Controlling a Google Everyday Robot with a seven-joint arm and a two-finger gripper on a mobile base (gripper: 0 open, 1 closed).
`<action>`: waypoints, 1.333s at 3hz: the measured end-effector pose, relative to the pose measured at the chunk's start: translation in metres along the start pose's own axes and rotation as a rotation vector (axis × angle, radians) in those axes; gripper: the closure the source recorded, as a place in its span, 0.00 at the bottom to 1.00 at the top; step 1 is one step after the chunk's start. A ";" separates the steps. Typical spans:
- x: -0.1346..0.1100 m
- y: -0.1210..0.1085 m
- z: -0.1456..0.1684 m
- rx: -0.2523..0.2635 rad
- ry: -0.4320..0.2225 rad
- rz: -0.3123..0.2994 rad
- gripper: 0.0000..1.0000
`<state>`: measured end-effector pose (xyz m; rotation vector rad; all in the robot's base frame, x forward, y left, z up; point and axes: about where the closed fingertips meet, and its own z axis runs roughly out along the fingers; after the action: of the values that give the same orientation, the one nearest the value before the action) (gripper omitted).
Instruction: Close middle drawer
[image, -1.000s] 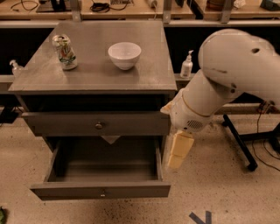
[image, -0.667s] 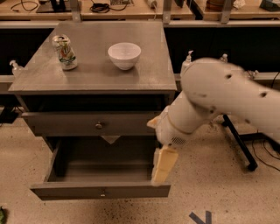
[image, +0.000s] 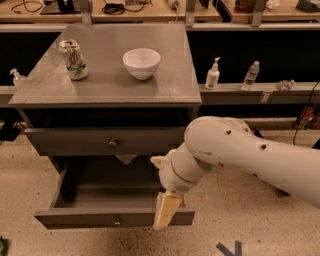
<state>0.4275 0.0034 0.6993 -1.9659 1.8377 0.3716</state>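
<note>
The middle drawer (image: 75, 218) is pulled far out at the bottom of the grey cabinet. It has a low, narrow face, a small round knob (image: 118, 218) and grey box sides, and its inside looks empty. My gripper (image: 164, 220) hangs from the white arm with its cream fingers pointing down. It is in front of the right part of the drawer's face, right of the knob. I cannot tell whether it touches the face.
Above it, a drawer with a taller face and larger knob (image: 113, 143) stands slightly out. The cabinet top (image: 165, 85) holds a can (image: 73, 59) and a white bowl (image: 141, 62). Bottles (image: 213, 74) stand on a ledge to the right. Speckled floor lies in front.
My arm has swung left and down. The gripper has gone from beside the cabinet's right edge to the front of the open drawer's face. The drawer has not moved.
</note>
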 end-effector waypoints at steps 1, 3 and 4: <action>-0.001 -0.002 -0.001 0.007 -0.002 0.000 0.00; 0.032 0.005 0.100 -0.008 0.000 0.036 0.00; 0.053 0.008 0.161 0.016 0.040 0.022 0.00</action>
<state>0.4383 0.0332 0.5329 -1.9579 1.8821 0.3257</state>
